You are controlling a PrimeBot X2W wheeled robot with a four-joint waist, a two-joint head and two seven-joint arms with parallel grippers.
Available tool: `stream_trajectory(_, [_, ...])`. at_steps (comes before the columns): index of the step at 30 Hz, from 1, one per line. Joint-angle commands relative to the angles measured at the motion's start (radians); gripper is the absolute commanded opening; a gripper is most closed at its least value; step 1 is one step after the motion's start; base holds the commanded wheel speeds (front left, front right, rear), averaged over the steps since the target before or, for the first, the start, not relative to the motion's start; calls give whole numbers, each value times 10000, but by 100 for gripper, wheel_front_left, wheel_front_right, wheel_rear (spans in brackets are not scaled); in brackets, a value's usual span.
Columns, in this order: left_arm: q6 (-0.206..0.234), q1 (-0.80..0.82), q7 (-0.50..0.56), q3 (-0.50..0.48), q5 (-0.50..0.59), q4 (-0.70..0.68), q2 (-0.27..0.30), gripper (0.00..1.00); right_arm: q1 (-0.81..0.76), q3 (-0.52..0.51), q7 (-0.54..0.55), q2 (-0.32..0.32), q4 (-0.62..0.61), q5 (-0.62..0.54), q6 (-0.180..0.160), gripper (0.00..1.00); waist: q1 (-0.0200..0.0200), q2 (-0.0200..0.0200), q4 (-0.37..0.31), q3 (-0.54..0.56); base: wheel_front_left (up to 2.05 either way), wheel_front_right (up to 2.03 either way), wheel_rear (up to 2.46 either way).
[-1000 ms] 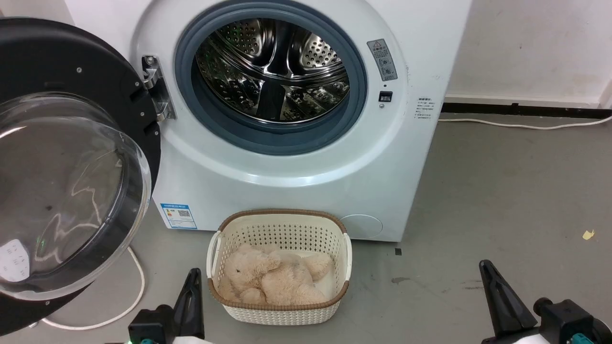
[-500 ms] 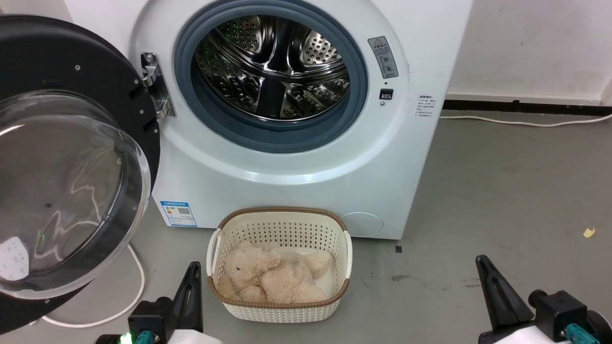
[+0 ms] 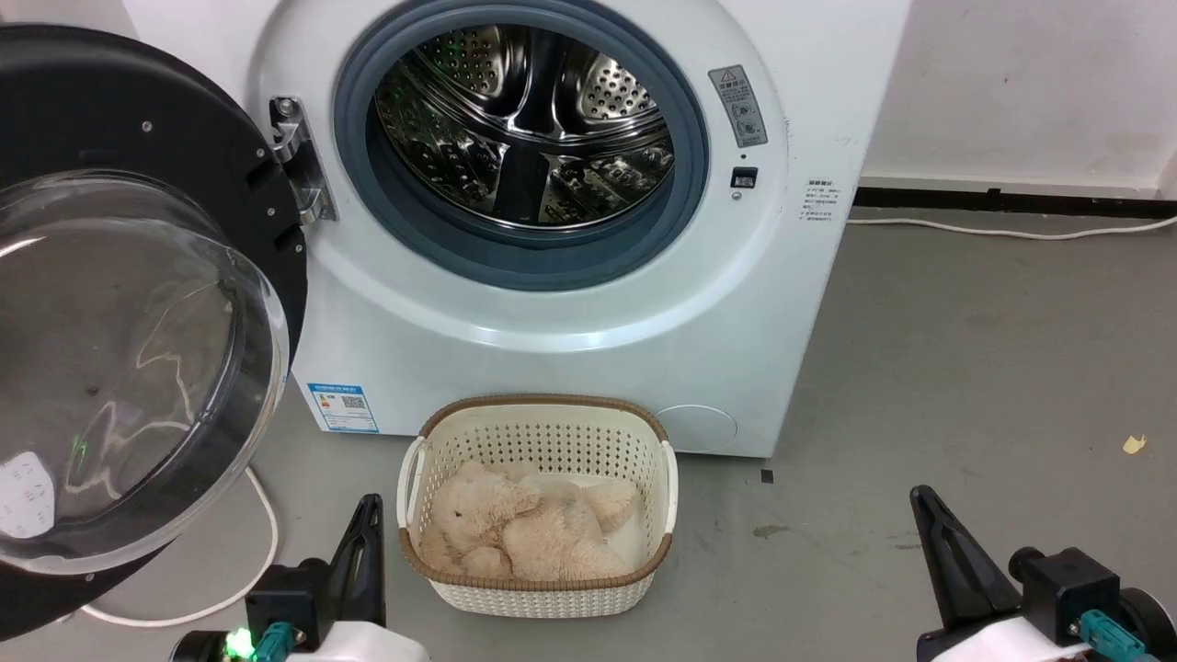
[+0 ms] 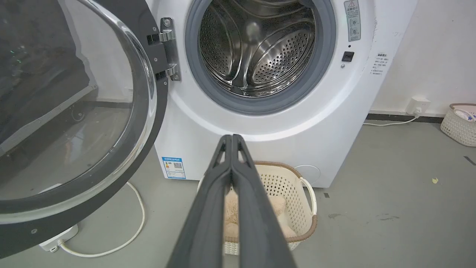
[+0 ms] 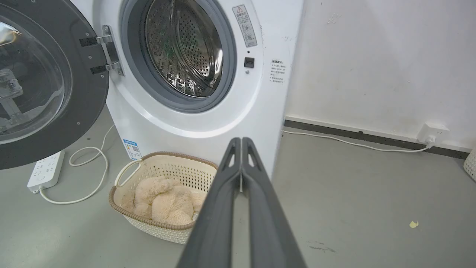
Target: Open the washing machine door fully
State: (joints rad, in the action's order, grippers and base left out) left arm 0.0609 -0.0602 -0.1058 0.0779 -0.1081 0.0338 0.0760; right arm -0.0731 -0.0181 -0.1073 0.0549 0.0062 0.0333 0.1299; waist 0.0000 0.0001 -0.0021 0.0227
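The left gripper's (image 4: 231, 137) two long dark fingers lie pressed together at the tips, with a gap lower down, in the left wrist view. Their tips meet with no gap and nothing is between them. The right gripper (image 5: 241, 139) looks the same in the right wrist view: its fingers are fully closed, hold nothing and touch nothing.

In the head view the left gripper rises from the lower left of the frame, its fingers pointing up, just beside the left handle of the cream perforated plastic laundry basket (image 3: 538, 405). A black wrist block with a small green light and a pale forearm sit at the bottom edge. The right gripper is at the lower right, well apart from the basket. Its fingers lean up and slightly left over the grey floor (image 3: 965, 368), and its black wrist block carries a teal connector.

The large round glossy black washing machine door (image 3: 119, 349) fills the left side of the head view. It is swung wide open on a metal hinge (image 3: 299, 165) at the left rim of the opening, with its bulging clear glass bowl facing the camera. The big white front-loading washing machine (image 3: 570, 322) occupies the upper centre, showing its grey rubber gasket (image 3: 552, 267) and perforated steel drum (image 3: 533, 129). A blue sticker (image 3: 342, 407) is at its lower left.

The basket stands on the floor in front of the machine and holds a beige plush bear (image 3: 524, 533). A white cable (image 3: 262, 515) curls under the door.
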Motion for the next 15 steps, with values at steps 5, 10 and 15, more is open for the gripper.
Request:
stream_trajectory(5, [-101, 201, 118, -122, 169, -73, -54, 0, 224, 39, 124, -30, -33, -68, 5, 0, 0, -1, 2, -21, 0, 0, 0])
stream_trajectory(10, [-156, 245, 219, -193, 268, -102, -76, 0, 279, 55, 227, -32, -36, -97, 5, 0, 0, -1, 4, -43, 0, 0, 0])
stream_trajectory(15, [-211, 288, 321, -264, 366, -131, -98, 0, 334, 70, 329, -34, -39, -126, 6, 0, 0, -1, 6, -65, 0, 0, 0])
